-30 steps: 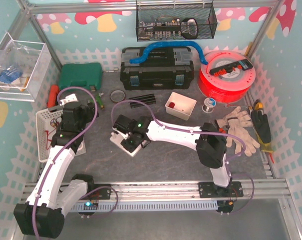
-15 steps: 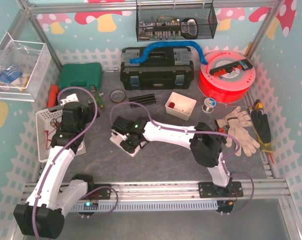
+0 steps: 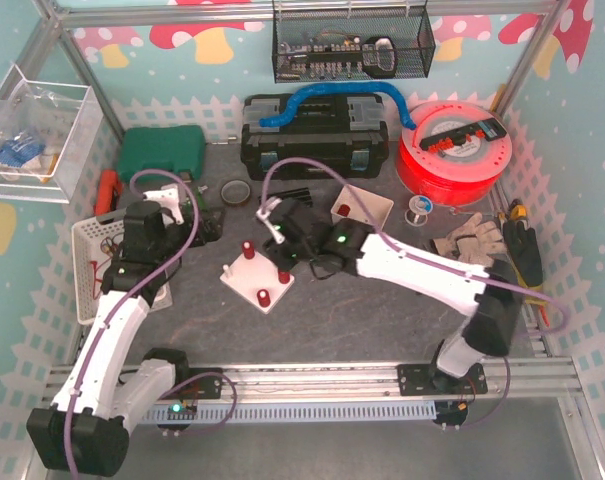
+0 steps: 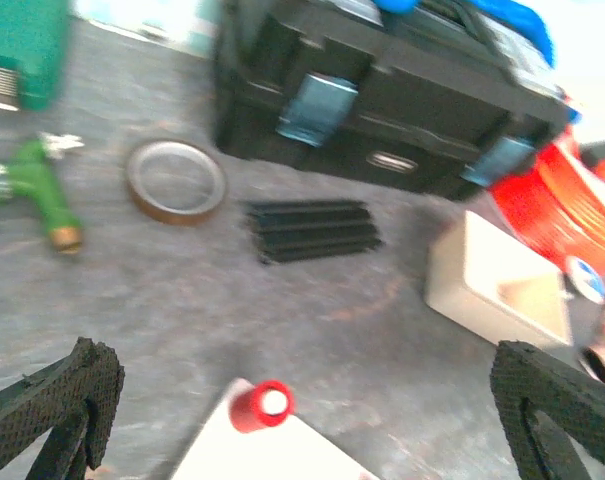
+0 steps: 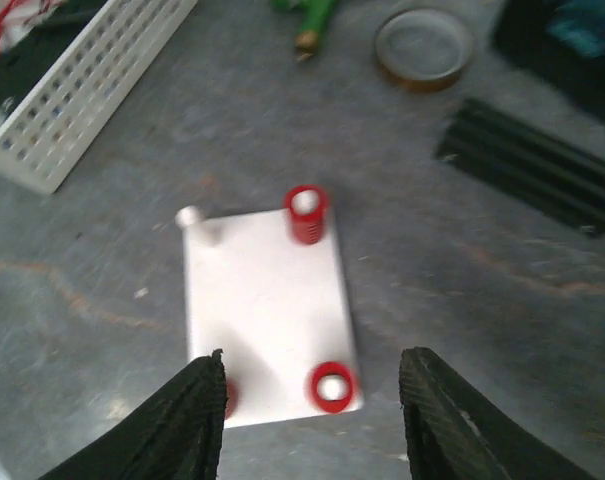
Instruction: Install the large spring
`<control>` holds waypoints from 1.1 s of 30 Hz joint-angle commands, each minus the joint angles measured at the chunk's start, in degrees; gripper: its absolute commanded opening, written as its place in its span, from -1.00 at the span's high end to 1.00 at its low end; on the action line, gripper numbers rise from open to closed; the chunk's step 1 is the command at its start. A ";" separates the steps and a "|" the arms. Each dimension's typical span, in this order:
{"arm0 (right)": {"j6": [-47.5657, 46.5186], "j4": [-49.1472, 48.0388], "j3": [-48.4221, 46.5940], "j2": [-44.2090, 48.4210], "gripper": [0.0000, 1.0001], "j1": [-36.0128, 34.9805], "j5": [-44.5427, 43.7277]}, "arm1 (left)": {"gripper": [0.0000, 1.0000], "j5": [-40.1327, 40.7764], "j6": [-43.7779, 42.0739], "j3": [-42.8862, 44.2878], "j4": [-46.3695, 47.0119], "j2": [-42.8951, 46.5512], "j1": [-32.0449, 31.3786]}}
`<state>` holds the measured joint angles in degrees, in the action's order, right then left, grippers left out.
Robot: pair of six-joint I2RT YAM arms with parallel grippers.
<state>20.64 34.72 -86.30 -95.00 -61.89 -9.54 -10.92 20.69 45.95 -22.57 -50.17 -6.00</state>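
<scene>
Workshop: toolbox (image 3: 315,140), red reel (image 3: 452,152), gloves (image 3: 477,262)

You'll find the white plate (image 5: 265,310) flat on the table (image 5: 92,310), slightly skewed. Red springs (image 5: 305,214) stand upright on three corner posts; the fourth post (image 5: 190,217) is bare.

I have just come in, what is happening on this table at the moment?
Red springs are being fitted onto the posts of a white plate. Three posts carry one; a corner post is bare. The right gripper hovers open over the plate, holding nothing. The left gripper is open nearby, also empty.
</scene>
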 commanded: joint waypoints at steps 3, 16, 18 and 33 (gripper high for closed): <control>-4.15 -13.60 11.73 10.51 0.04 9.95 -3.92 | -0.99 -21.08 -1.52 3.90 0.73 -4.42 -0.16; -12.76 -17.72 13.25 -1.54 0.08 33.07 -0.76 | -0.98 -11.56 -3.07 1.11 3.75 -5.74 -0.72; -9.98 -17.67 12.58 -4.59 0.10 36.45 1.59 | -0.98 -10.91 -2.89 0.98 5.44 -5.72 -0.81; 4.38 -18.46 0.61 -25.24 -0.06 40.79 9.72 | -0.99 -6.26 -3.28 1.41 11.23 -6.10 -1.29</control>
<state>20.99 16.45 -82.98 -117.27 -20.78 -1.67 -18.98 18.61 47.64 -13.50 -56.58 -6.94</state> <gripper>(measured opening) 0.525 0.993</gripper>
